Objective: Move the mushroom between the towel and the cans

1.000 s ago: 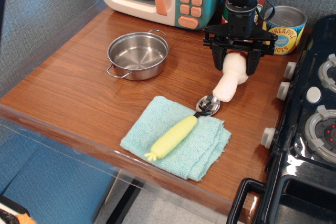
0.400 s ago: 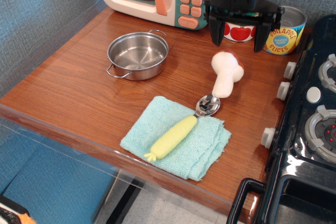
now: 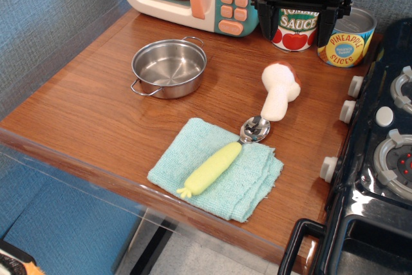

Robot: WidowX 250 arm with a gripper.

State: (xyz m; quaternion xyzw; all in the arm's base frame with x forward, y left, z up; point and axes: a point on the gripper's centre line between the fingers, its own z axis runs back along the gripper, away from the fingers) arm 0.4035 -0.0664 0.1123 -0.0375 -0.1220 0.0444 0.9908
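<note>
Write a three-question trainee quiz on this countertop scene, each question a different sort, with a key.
1. True or false: the white toy mushroom with the brownish cap lies on the wooden counter, between the mint terry towel and the two tins.
2. What rests on the towel? A) round steel pot B) yellow-handled spoon C) tomato sauce tin
3. Fill in: the black end effector hangs open, holding ____.

Key: 1 true; 2 B; 3 nothing.
</note>
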